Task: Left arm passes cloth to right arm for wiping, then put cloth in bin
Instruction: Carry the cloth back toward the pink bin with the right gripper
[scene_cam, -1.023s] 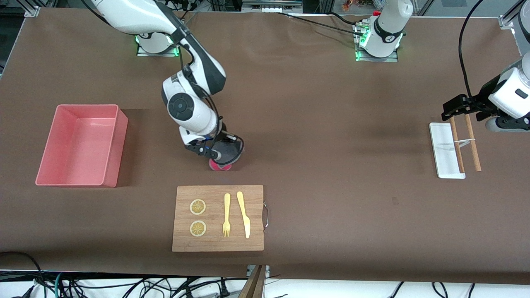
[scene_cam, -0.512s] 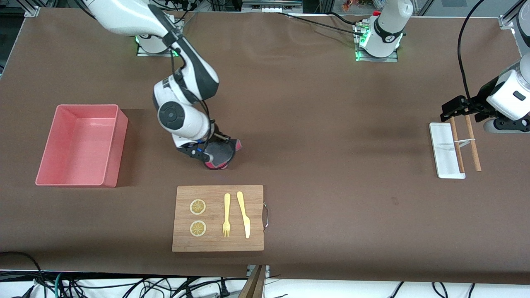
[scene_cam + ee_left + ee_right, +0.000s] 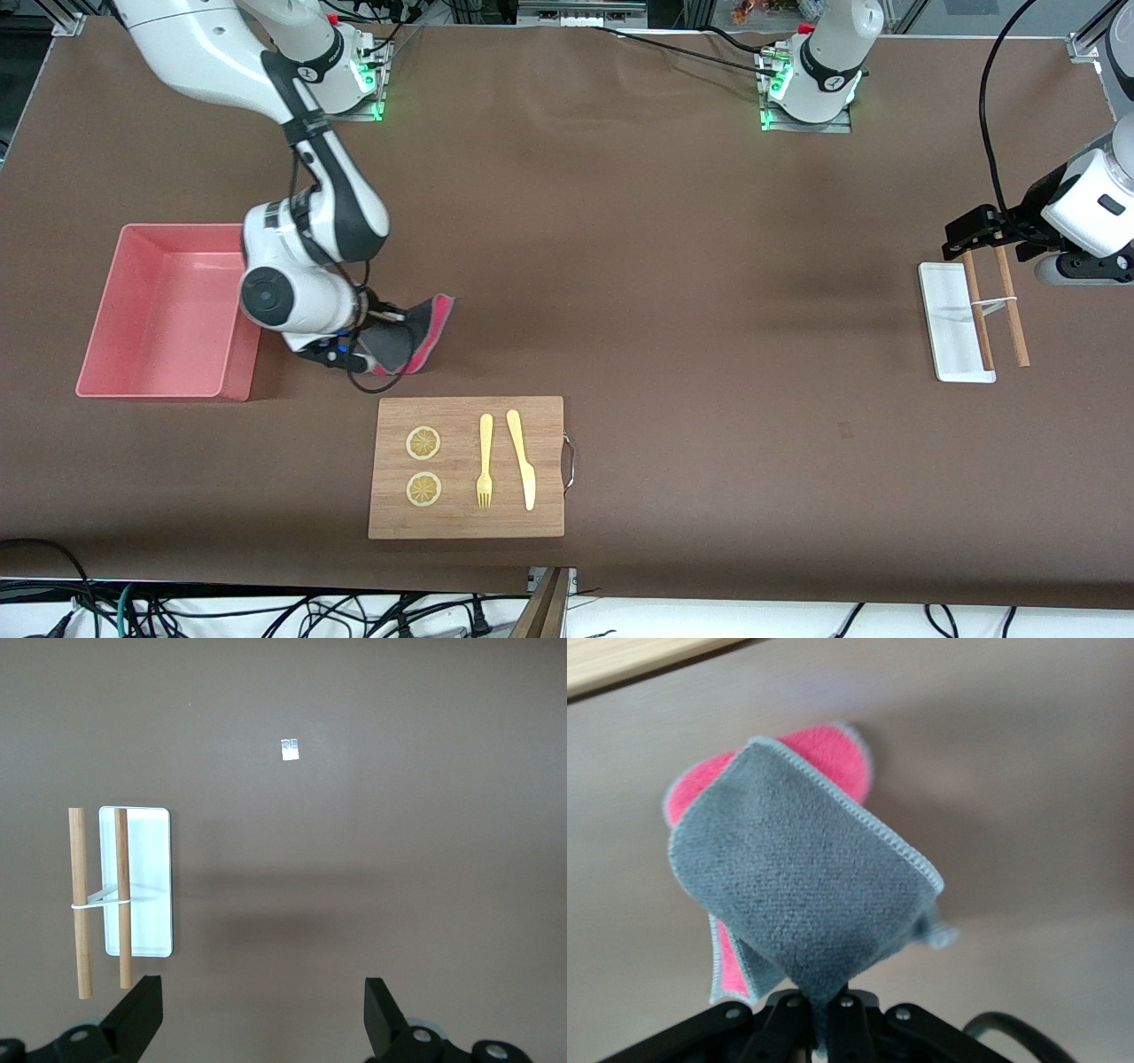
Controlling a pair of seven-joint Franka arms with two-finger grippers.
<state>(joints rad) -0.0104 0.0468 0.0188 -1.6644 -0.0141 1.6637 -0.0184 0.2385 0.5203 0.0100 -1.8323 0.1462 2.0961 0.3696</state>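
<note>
The cloth (image 3: 415, 332), dark grey on one face and pink-red on the other, hangs folded from my right gripper (image 3: 376, 338), which is shut on it. It is in the air over bare table, between the pink bin (image 3: 168, 310) and the wooden board (image 3: 465, 518). In the right wrist view the cloth (image 3: 797, 886) fans out from the pinched right gripper (image 3: 824, 1014). The bin holds nothing. My left gripper (image 3: 974, 232) waits open at the left arm's end of the table, over the end of the white tray; its fingers (image 3: 142, 1001) stand wide apart with nothing between them.
The wooden board carries two lemon slices (image 3: 423, 443), a yellow fork (image 3: 485, 461) and a yellow knife (image 3: 523, 461). A small white tray (image 3: 946, 310) with two banded wooden sticks (image 3: 1010, 306) lies under the left gripper. A small white tag (image 3: 289, 749) lies on the brown table.
My right arm has swung the cloth off its spot by the board and carried it toward the bin. The left arm has barely moved.
</note>
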